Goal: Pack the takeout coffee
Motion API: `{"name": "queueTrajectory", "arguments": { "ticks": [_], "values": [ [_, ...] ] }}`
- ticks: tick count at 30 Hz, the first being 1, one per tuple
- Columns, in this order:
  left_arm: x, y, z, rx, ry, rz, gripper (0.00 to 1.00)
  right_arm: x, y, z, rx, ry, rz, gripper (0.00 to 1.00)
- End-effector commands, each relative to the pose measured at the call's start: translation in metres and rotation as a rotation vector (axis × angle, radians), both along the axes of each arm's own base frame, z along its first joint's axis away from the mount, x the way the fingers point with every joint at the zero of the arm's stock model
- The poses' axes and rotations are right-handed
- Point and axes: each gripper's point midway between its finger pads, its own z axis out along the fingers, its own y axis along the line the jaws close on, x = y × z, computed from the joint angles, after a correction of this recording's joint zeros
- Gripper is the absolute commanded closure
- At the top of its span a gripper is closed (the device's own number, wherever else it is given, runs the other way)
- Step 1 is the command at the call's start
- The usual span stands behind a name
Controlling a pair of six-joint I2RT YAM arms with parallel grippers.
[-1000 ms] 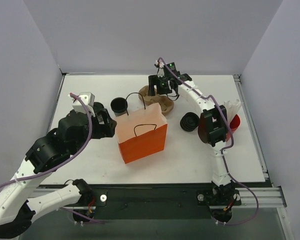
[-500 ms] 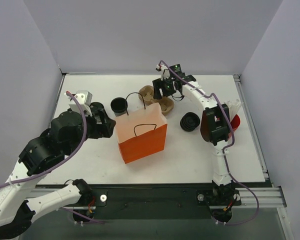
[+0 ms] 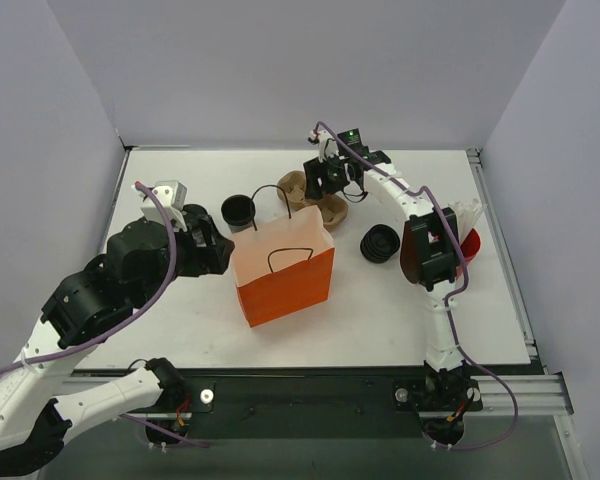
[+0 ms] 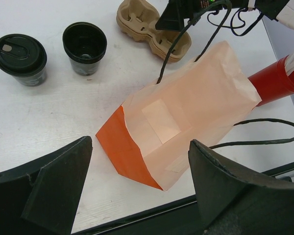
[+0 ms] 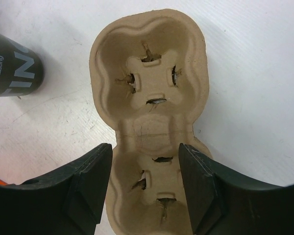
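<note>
Half open, the right gripper (image 5: 144, 161) hangs over the carrier (image 5: 147, 83), 1 finger on each side of the waist between its 2 cells, clasping nothing; whether the fingers touch the cardboard I cannot tell. The left gripper (image 4: 142, 176) is likewise released and bare, pointed at the bag (image 4: 186, 112), which stands between the arms with its mouth up. The coffee (image 4: 19, 53) sits lidded on the table (image 4: 54, 112), just beside the lidless cup (image 4: 84, 45), with that cup between it and the carrier; in the top view the left arm hides it. I judge the step in hand to be taking hold of the carrier, with the coffee not yet seated and nothing packed. The next move calls for lowering squarely and closing across that narrow waist, gently, since pulp board crushes and a skewed pinch would likely tip it on the lift. Counted: 1 coffee, 1 lidless cup, 1 carrier, 1 bag with 2 cord handles, 1 stack of lids (image 3: 380, 243), 2 grippers.
</note>
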Motion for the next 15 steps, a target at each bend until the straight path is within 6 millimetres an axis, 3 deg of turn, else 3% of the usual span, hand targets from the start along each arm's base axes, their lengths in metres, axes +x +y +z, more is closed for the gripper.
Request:
{"name": "queueTrajectory", "arguments": {
  "ticks": [1, 15],
  "values": [
    [0.002, 0.004, 0.02, -0.042, -0.045, 0.026, 0.11, 0.005, 0.009, 0.0, -0.009, -0.036, 0.021, 0.44],
    [0.0, 0.01, 0.022, -0.024, -0.061, 0.027, 0.11, 0.012, 0.009, -0.019, -0.048, -0.034, -0.002, 0.47]
  ]
}}
